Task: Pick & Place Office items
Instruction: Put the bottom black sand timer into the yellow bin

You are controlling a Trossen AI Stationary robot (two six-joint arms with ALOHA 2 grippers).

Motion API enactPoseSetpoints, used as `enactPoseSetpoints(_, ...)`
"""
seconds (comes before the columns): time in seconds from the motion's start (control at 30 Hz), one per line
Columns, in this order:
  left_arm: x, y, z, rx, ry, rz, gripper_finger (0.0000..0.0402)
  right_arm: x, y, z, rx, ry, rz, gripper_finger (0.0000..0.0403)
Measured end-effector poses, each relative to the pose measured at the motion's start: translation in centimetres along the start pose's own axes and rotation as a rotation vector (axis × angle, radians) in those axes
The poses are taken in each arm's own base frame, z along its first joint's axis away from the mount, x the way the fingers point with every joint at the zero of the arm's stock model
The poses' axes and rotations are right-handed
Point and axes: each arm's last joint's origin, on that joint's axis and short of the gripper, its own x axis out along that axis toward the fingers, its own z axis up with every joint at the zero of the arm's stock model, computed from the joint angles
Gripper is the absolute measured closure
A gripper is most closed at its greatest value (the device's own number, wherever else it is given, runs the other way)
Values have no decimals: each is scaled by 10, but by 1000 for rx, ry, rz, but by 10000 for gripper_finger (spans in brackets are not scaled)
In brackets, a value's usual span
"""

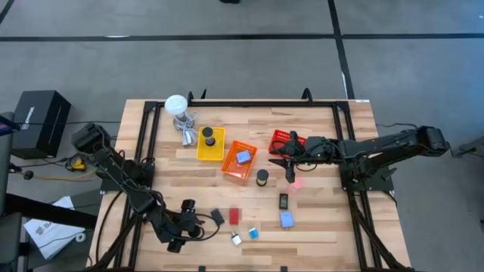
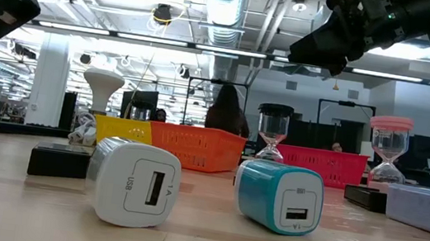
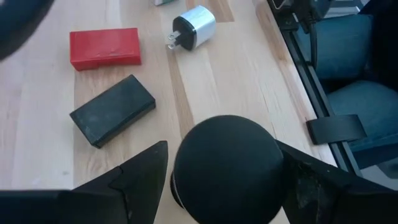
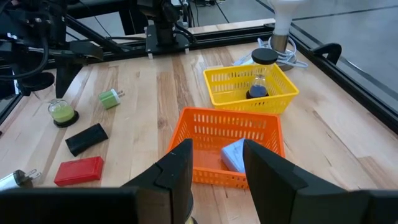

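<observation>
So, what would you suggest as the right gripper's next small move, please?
Probably lower onto the pink hourglass: the right gripper is open, empty and raised close by it, facing the orange basket. The left gripper is at a black puck.

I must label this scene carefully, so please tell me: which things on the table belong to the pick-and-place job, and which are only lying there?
Job items: red block, black block, white charger, teal charger, light-blue block, pink hourglass, black round piece at the left gripper.

Not items to pick: yellow basket, orange basket, red basket, white-headed stand.
</observation>
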Motion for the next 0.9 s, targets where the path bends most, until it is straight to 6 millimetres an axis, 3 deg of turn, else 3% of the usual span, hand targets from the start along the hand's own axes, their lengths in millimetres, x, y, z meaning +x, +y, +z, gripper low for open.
enactPoseSetpoints(0.5,2,7,4,-19,-19,43,202,0,0,0,0,-1,0,269)
enactPoseSetpoints(0.7,9,30,16,-55,-40,132,187,0,0,0,0,-2,0,269)
enactPoseSetpoints(0.9,6,65,35,-7,-76,221,204,0,0,0,0,-2,0,269)
